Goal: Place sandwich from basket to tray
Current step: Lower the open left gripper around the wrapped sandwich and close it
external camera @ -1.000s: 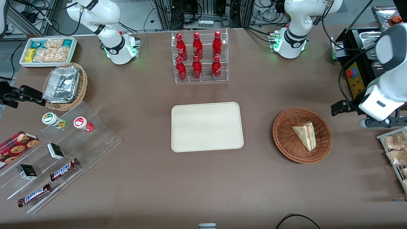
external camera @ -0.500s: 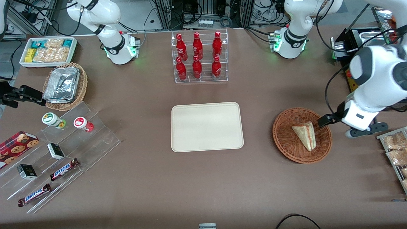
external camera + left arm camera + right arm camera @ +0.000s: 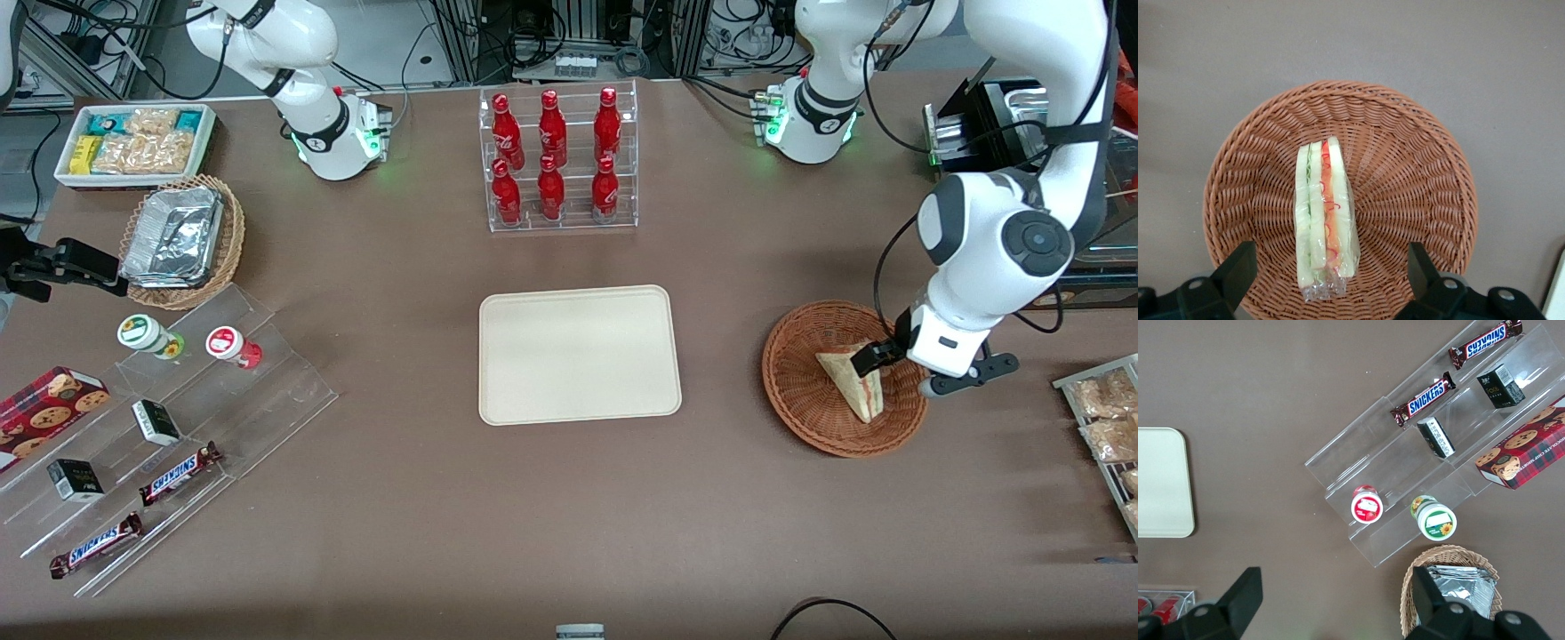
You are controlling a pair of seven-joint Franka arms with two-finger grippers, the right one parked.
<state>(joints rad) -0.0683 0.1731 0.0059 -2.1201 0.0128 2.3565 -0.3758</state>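
Brown tabletop [image 3: 711, 498] carries the work; we find the basket [image 3: 800, 391] toward the working arm's end, well apart from the bare tray [image 3: 578, 356] at the table's middle. The sandwich [image 3: 1324, 213] lies in the basket, uncontacted. The gripper [image 3: 1328, 280] hovers above it, its 2 fingers [image 3: 1238, 270] spread wide, 1 on each side of the wedge. We judge a straight descent would straddle it across its thickness. Only the wrist view shows this alignment and the filling layers running lengthwise; the front view shows the tray's direction.
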